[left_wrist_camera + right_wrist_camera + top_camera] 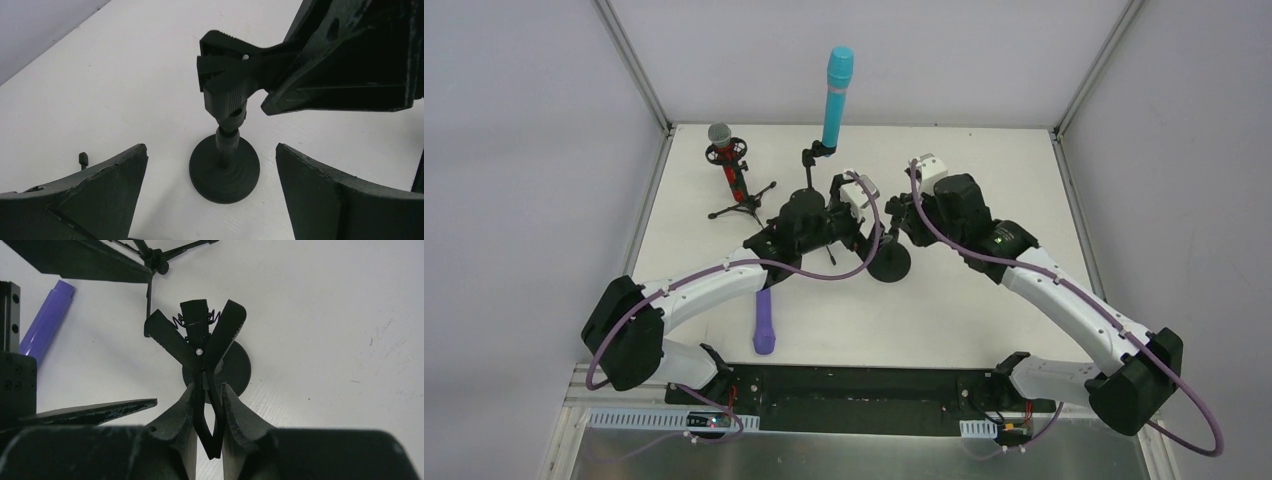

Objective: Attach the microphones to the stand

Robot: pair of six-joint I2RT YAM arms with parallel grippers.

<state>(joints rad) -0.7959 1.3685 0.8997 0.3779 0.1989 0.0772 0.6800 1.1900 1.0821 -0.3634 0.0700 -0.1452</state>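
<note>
Recording purple microphone (764, 322) lying flat on the table (1024, 150), near edge, just beside the left arm, in no holder. In the right wrist view, showing as a smooth violet barrel, angled, untouched.

Logging cyan microphone (837, 95) standing upright in a tall stand (809, 165) at the back of the table. Logging red microphone (729, 165), grey mesh head up, sitting tilted in a tripod stand (742, 208) at back left.

Noting round-base stand (225, 172) sitting mid-table between the two grippers, its spring clip (202, 340) holding nothing.

Finding right gripper (207, 400) pinching the clip's two handle tails: fingers nearly together, tails pressed between them. Seeing the clip's mouth spreading wide as a V, spring coil visible behind the pivot.

Finding left gripper (211, 147) hovering high, facing the stand; fingers (100, 185) standing wide apart, one on each side of the post, touching neither post nor base, holding nothing. Seeing purple microphone lying well apart from this gripper, back toward the arm bases.
</note>
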